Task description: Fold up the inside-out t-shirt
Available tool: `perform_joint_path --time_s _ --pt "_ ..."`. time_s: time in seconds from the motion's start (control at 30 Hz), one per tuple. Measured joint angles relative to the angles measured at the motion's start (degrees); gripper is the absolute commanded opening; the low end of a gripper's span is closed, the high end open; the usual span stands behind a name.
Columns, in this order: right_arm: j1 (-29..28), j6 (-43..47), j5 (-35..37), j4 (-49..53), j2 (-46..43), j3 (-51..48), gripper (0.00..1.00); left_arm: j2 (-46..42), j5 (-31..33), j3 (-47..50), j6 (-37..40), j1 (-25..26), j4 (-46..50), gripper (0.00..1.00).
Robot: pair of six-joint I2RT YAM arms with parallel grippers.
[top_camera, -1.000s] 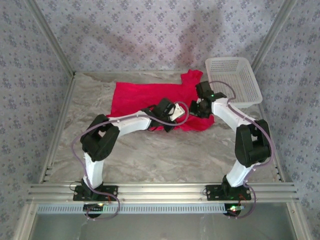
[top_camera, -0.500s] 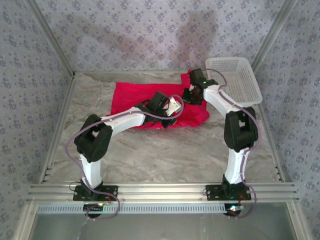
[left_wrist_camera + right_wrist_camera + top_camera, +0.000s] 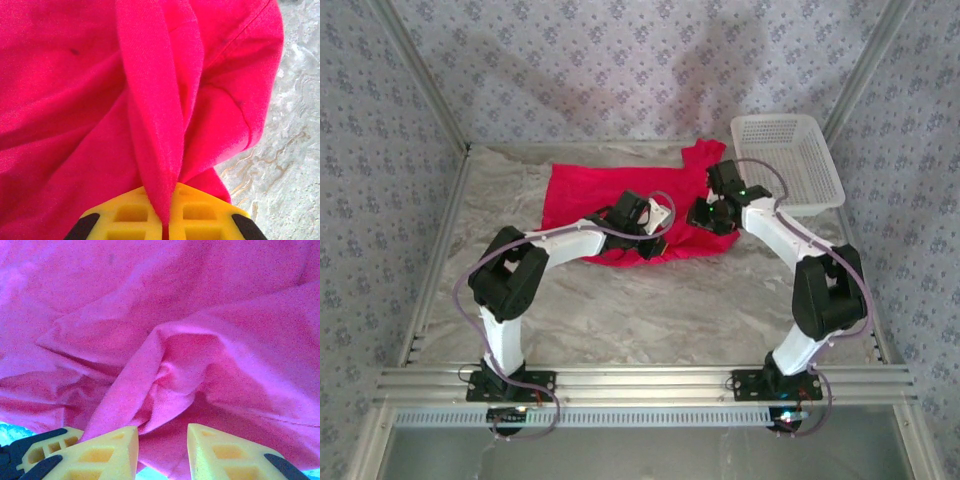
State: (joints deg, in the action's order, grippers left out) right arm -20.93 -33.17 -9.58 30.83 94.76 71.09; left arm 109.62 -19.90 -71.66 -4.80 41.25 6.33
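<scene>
The inside-out t-shirt is bright red and lies rumpled across the back middle of the table. My left gripper sits at the shirt's near edge. In the left wrist view its yellow pads are pressed together on a raised fold of the red cloth. My right gripper hovers over the shirt's right part, next to the left one. In the right wrist view the right gripper is open, and a loose ridge of cloth lies just ahead of the gap.
A white mesh basket stands at the back right, close to the right arm's wrist. Bare marbled table stretches between the shirt and the arm bases. Patterned walls and metal rails close in the table's sides.
The right gripper swung toward the back, then came forward again, and its jaws have parted off the cloth. The left gripper shifted slightly left, still pinching its fold.
</scene>
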Motion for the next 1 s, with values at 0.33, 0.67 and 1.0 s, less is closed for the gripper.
perform_joint_path --time_s 0.33,0.67,1.0 --pt "-2.6 -4.2 -2.0 -5.3 6.8 -1.6 0.37 0.0 -0.3 1.1 -0.9 0.0 -0.6 0.00" --pt "-3.0 -7.6 -1.3 -7.4 11.5 -0.8 0.00 0.0 -2.1 3.7 -3.5 -2.2 -3.8 0.00" --pt "-3.8 -6.3 -0.9 0.0 -3.9 1.7 0.00 0.0 -2.8 3.9 -3.8 -4.2 -6.4 0.10"
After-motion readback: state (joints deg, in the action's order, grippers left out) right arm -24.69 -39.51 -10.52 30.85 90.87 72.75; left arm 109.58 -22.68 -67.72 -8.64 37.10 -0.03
